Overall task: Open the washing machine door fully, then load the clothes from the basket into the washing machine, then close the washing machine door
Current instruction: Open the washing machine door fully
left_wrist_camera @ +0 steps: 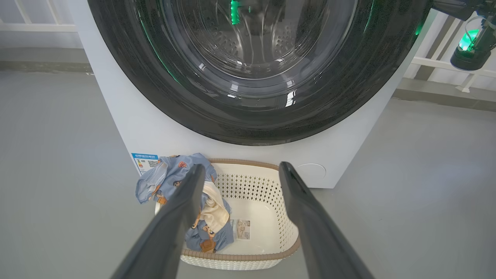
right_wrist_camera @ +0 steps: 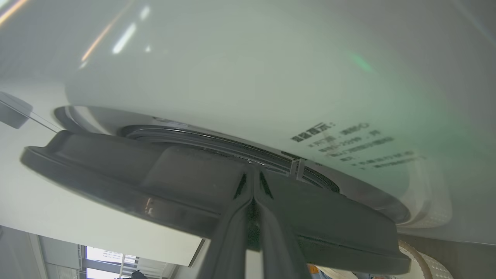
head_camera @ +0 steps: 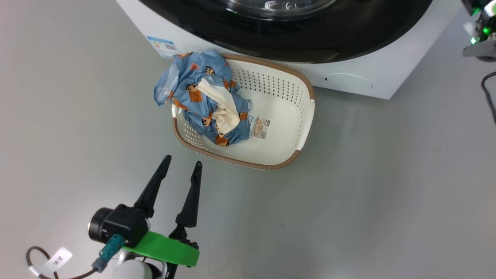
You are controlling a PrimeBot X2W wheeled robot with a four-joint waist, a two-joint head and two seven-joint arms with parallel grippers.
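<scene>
off to my right, r gripper (right_wrist_camera: 254,175) is pinched shut, empty, tips touching the rim of the washing machine door (right_wrist_camera: 116,170), which looks just ajar from the washing machine (right_wrist_camera: 232,77). l gripper (head_camera: 183,159) is spread wide, nearer the basket (head_camera: 252,164) w/ the clothes (head_camera: 201,97) straight ahead.

Grey floor (head_camera: 387,193), white railing (left_wrist_camera: 38,27)

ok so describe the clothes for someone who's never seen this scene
Start at the big white washing machine with its round black door; a cream basket with a brown rim sits on the floor in front. The clothes are the crumpled bundle at the basket's left end, light blue with orange-brown bears and a cream piece, soft against the stiff plastic.
</scene>
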